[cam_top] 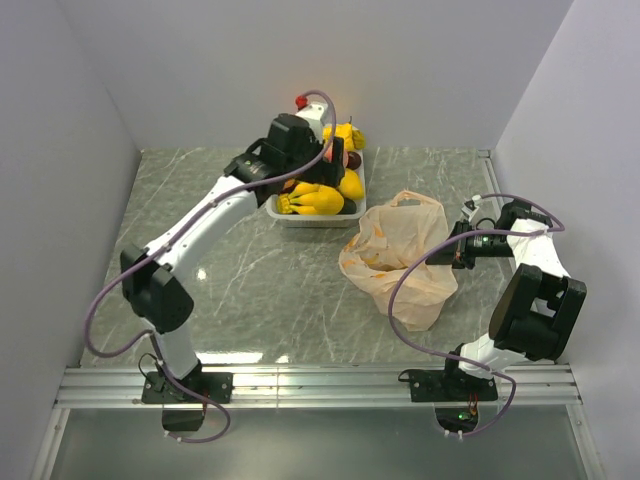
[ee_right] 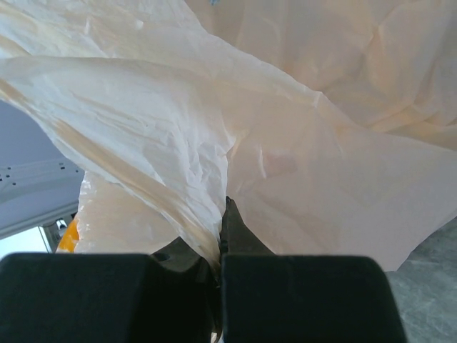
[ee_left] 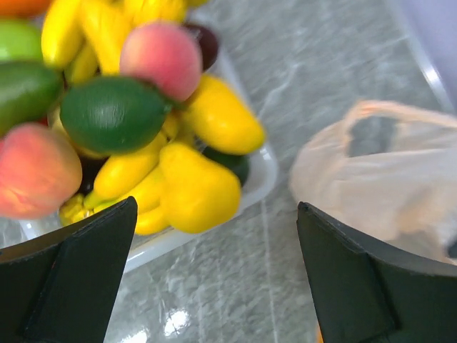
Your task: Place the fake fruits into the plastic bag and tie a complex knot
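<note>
The fake fruits lie piled in a white tray at the back middle. The left wrist view shows a green lime, peaches, yellow bananas and a mango. My left gripper is open and empty, hovering over the tray's right edge. The peach plastic bag lies crumpled right of centre, one handle standing up. My right gripper is shut on the bag's edge at the bag's right side. No knot shows.
Grey marble tabletop lies between tray and arm bases. White walls enclose the left, back and right. An aluminium rail runs along the near edge. The left arm's cable loops over the tray.
</note>
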`<action>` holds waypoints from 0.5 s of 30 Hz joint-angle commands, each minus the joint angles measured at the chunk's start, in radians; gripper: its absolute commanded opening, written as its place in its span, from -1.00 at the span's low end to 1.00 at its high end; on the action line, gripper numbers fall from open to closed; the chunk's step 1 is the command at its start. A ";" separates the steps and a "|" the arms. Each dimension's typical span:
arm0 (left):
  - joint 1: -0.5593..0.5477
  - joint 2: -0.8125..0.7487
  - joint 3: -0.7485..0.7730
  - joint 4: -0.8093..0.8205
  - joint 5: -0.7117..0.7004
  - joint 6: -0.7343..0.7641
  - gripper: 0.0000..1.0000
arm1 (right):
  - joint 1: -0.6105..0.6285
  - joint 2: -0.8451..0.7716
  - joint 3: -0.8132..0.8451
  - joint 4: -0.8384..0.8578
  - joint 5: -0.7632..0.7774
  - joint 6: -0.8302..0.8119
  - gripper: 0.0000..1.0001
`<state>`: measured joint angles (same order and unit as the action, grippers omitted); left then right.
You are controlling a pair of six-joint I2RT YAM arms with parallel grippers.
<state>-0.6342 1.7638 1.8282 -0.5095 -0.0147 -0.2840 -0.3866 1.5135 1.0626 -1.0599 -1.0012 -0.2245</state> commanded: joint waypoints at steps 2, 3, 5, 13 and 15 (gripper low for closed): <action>-0.019 0.086 0.002 -0.064 -0.171 -0.072 0.99 | -0.006 -0.021 0.037 0.006 0.022 -0.001 -1.00; -0.019 0.092 -0.004 -0.055 -0.188 -0.079 0.99 | -0.006 -0.021 0.037 0.003 0.023 -0.003 -1.00; -0.019 0.111 -0.010 -0.043 -0.194 -0.090 0.99 | -0.008 -0.026 0.037 -0.002 0.019 -0.009 -1.00; -0.021 0.232 0.039 -0.070 -0.197 -0.121 0.99 | -0.008 -0.013 0.048 -0.014 0.012 -0.018 -1.00; -0.022 0.240 0.033 -0.060 -0.185 -0.124 0.99 | -0.008 -0.012 0.050 -0.017 0.010 -0.022 -1.00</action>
<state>-0.6518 1.9896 1.8202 -0.5655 -0.1875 -0.3882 -0.3870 1.5135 1.0710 -1.0672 -0.9836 -0.2287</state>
